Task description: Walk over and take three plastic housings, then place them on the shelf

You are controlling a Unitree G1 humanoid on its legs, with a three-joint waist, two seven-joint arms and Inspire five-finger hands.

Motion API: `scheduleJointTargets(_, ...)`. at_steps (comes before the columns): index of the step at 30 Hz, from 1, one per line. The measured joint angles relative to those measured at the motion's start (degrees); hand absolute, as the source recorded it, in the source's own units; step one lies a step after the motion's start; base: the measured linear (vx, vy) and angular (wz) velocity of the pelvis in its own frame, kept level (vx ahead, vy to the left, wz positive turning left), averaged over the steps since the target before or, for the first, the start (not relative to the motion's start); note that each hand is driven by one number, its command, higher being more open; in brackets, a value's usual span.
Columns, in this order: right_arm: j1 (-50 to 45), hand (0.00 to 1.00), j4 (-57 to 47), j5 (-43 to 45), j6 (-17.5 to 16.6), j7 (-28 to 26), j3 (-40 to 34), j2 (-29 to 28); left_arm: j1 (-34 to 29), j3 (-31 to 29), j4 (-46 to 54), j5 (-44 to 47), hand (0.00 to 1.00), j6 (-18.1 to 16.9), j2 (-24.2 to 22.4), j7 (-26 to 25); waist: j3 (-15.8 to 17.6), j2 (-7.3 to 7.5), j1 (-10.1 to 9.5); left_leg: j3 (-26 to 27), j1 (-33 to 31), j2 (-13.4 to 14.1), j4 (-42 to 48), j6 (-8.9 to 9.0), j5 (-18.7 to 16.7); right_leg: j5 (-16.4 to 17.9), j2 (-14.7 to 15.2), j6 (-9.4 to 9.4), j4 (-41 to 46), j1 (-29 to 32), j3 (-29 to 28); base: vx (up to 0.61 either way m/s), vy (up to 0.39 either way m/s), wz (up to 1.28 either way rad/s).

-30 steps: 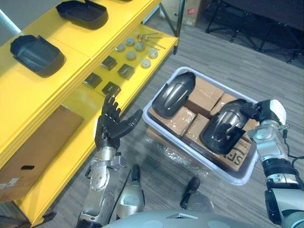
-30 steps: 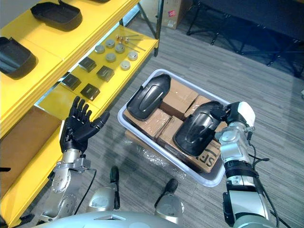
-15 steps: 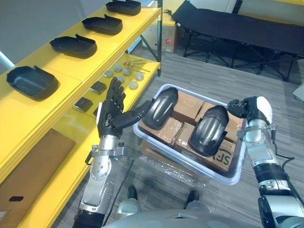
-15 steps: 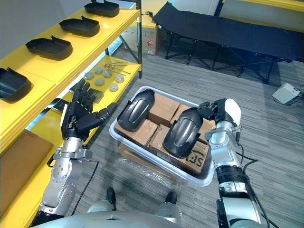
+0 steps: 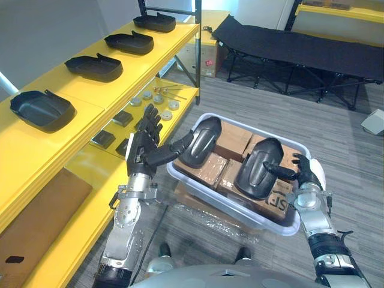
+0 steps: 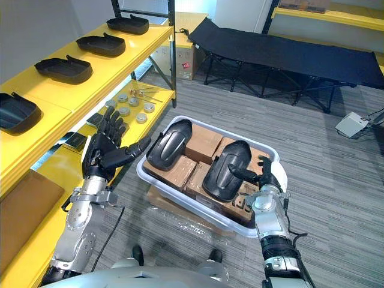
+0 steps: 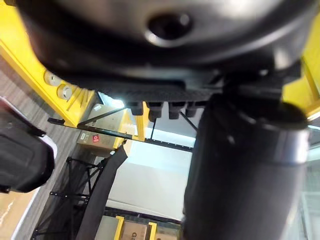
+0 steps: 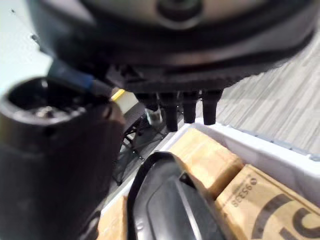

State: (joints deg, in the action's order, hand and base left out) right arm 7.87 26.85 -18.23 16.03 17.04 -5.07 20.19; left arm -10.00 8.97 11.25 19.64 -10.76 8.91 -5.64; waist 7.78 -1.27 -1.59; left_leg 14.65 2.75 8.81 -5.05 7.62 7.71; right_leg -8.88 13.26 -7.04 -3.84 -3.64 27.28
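Left housing [image 5: 201, 141]: glossy black domed plastic shell, lay in white bin [image 5: 240, 211] on brown cardboard boxes [image 5: 211, 169].
Right housing [image 5: 258, 168]: same shell, lay alongside.
Shelf housings [image 5: 42, 109]: four, hollow side up, sat on smooth yellow shelf [image 5: 84, 90].
Left hand [image 5: 143, 150]: fingers straight, spread; thumb was just beside left housing.
Right hand [image 5: 305, 174]: fingers partly bent, apart, at right housing's edge, gripped nothing.
Room: grey striped floor [image 5: 342, 138], black cot [image 5: 300, 45] behind.
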Motion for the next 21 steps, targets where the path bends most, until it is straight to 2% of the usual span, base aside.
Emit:
scheduleJointTargets(2,2.69,1.0,3.11,-0.52,2.68,4.07,-0.74,0.7,-1.02,-0.3,0.09,0.12,1.0,0.05,0.01,0.55,-0.19,0.0,-0.17,-0.47,-2.86,0.04,0.06,-0.25,0.48,-0.43,0.0,-0.01,-0.33,2.19,1.08,-0.02,-0.003,0.16)
scheduleJointTargets(4,6.06,1.0,6.99,0.09,3.96,7.12,-2.61,1.69,-1.81,-0.48,0.09,0.16,1.0,0.2,0.09,0.57,0.07,0.08,-0.68,-0.99,-5.14,-0.05,0.17,-0.41,1.35,-1.38,0.08,0.36,-0.45,4.01,1.57,-0.01,0.006,0.14)
scheduleJointTargets(6,7.7,1.0,8.49,1.31,4.45,9.6,-3.97,2.83,-1.83,-0.54,0.09,0.17,1.0,0.29,0.06,0.57,0.73,-0.1,-1.35,-1.77,-6.56,-0.09,0.24,-0.41,2.09,-1.95,0.09,0.48,-0.42,4.83,2.35,-0.01,0.006,0.2)
scheduleJointTargets(9,11.84,1.0,9.44,4.02,4.42,12.71,-4.41,5.38,-1.68,-0.61,0.09,0.86,1.0,-0.28,0.11,0.23,3.47,-0.47,-1.5,-2.58,-8.81,-0.32,0.26,-0.7,2.43,-2.32,0.36,0.7,-0.08,6.7,3.05,-0.02,0.012,0.14)
scheduleJointTargets(13,16.86,1.0,11.99,5.51,3.26,13.47,-4.42,7.47,-0.59,-0.3,0.09,2.8,1.0,-0.47,0.13,-0.08,7.97,-0.62,-1.49,-2.81,-10.71,-0.39,1.21,-1.14,2.6,-2.25,0.83,0.91,1.31,8.6,2.93,-0.02,0.012,0.03)
scheduleJointTargets(15,20.39,1.0,14.89,6.71,2.0,13.59,-4.4,9.14,1.41,-0.06,0.09,3.07,1.0,-0.69,0.15,-0.51,12.57,-0.93,-1.56,-3.36,-13.35,-0.18,4.94,-1.47,1.72,-2.07,1.26,1.2,3.08,10.06,2.42,-0.05,0.016,0.05)
scheduleJointTargets(18,22.93,1.0,17.98,8.02,1.27,13.56,-4.04,10.43,2.38,1.32,0.04,4.61,1.0,-1.48,0.21,-1.81,15.09,-1.69,-1.67,-3.45,-15.97,-0.1,8.8,-1.78,0.25,-2.08,1.7,1.23,3.88,11.33,2.08,-0.01,0.006,0.01)
scheduleJointTargets(21,23.67,1.0,20.1,8.24,0.69,13.3,-2.64,11.06,2.86,2.05,-0.02,4.74,1.0,-2.81,0.17,-2.62,15.39,-2.15,-2.35,-3.47,-18.33,0.28,11.6,-1.83,-1.22,-2.09,1.68,1.24,4.26,12.8,1.45,0.0,0.027,-0.07)
